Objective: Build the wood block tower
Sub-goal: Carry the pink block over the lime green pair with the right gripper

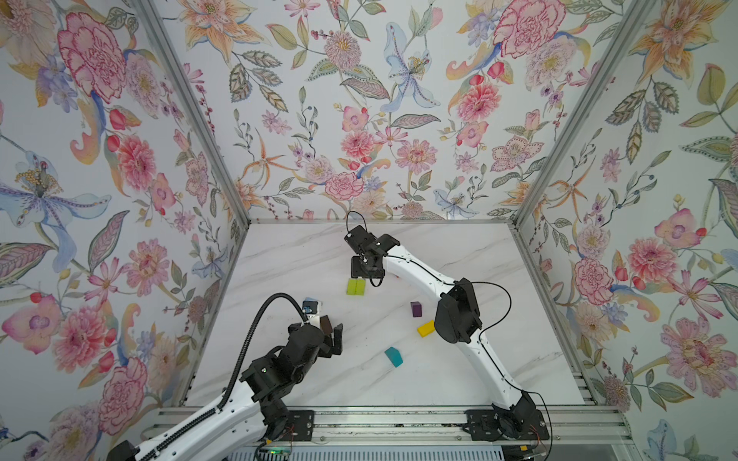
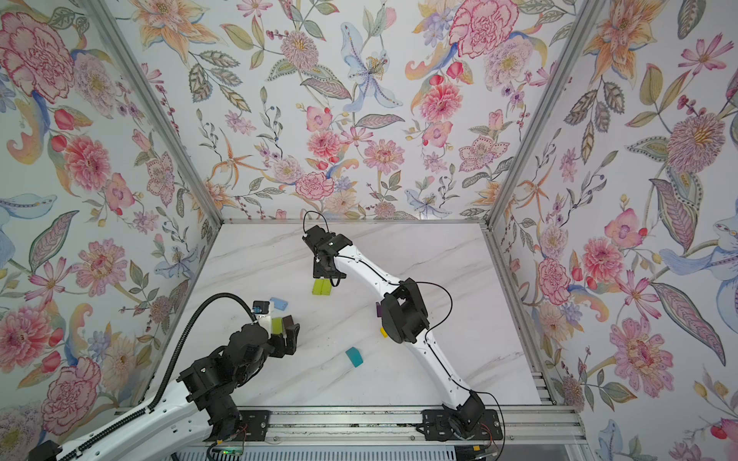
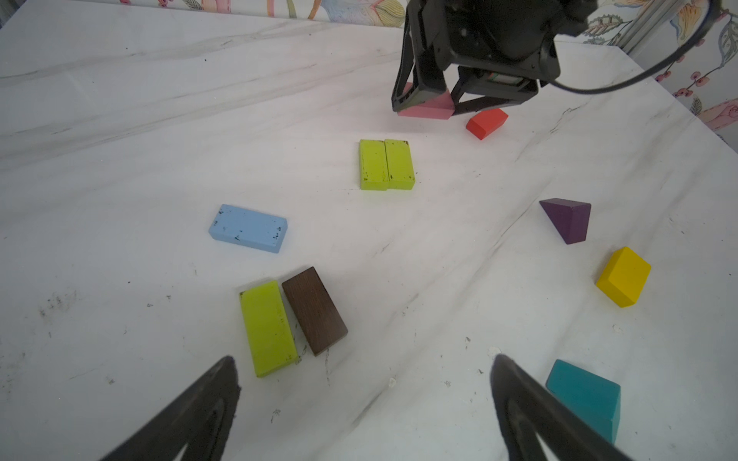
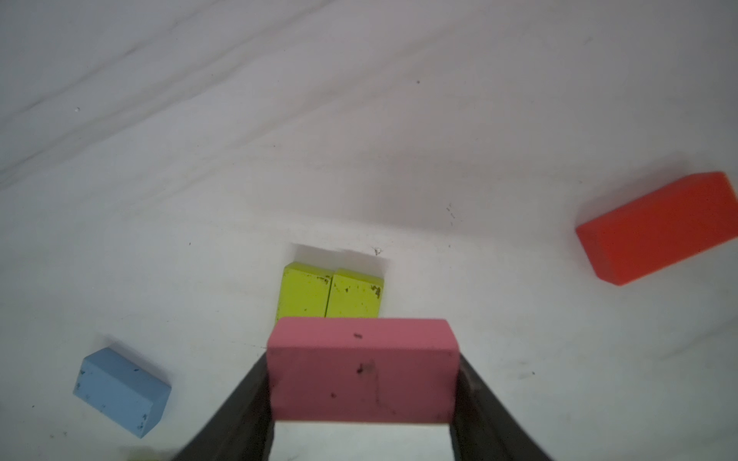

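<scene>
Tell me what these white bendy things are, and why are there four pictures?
They are two robot arms, the left arm and the right arm, bolted at the edge of a marble table. Each ends in two black jaws for pinching. Two pictures look down from above, almost alike. The other two come from small cameras on the arms' wrists, so the jaws poke into view. On the table lie two lime green blocks side by side, a light blue block, a third lime green block beside a brown block, a red block, a purple block, a yellow block and a teal block. The right arm's jaws pinch a pink block. The left arm's jaws are wide open and empty. The job is stacking them, but no block sits on another yet.
</scene>
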Controlling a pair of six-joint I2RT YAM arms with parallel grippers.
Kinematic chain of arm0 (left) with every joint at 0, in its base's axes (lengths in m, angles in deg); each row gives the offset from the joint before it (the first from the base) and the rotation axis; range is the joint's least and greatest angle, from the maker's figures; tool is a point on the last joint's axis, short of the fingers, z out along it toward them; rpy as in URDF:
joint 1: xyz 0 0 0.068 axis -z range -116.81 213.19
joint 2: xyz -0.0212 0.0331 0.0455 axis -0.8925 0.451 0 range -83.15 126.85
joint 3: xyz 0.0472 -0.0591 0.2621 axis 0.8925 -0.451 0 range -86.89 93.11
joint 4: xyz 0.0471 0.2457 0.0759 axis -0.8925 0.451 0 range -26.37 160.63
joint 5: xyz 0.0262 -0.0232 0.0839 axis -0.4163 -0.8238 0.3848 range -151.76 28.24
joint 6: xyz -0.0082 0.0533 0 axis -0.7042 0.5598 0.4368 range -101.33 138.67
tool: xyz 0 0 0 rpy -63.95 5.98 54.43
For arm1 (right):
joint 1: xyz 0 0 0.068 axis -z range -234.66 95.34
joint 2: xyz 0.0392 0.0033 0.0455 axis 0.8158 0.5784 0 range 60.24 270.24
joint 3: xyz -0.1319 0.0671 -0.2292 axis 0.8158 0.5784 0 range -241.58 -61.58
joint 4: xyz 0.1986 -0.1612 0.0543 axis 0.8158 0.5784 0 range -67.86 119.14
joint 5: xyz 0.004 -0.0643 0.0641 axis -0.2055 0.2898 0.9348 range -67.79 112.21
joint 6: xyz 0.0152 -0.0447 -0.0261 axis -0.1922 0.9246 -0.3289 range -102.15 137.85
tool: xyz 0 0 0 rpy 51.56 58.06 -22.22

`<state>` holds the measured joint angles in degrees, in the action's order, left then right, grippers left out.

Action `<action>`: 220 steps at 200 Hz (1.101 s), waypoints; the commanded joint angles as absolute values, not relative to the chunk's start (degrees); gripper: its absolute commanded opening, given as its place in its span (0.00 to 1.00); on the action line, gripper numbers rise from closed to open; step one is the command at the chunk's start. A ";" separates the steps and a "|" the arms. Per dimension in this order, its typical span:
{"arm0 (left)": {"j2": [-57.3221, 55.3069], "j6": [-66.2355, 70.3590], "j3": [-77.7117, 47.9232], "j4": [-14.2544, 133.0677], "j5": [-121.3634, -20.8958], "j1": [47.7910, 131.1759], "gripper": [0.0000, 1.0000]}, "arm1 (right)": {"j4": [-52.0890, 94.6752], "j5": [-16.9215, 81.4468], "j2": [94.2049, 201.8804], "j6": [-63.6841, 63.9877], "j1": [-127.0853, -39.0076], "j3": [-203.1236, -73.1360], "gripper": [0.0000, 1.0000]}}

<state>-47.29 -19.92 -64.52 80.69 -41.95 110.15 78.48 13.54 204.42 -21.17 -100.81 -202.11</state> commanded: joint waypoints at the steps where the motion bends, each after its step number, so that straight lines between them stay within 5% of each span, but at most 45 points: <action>1: -48.07 -19.56 -64.84 79.48 -40.55 110.76 0.99 | 79.97 12.28 205.90 -23.44 -101.77 -205.43 0.52; 220: -49.13 -19.24 -65.58 78.74 -40.66 110.78 0.99 | 79.98 12.54 211.84 -24.86 -102.28 -208.29 0.53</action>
<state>-48.67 -19.75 -64.76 79.37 -41.79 110.15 78.52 12.74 210.15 -23.84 -102.48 -206.89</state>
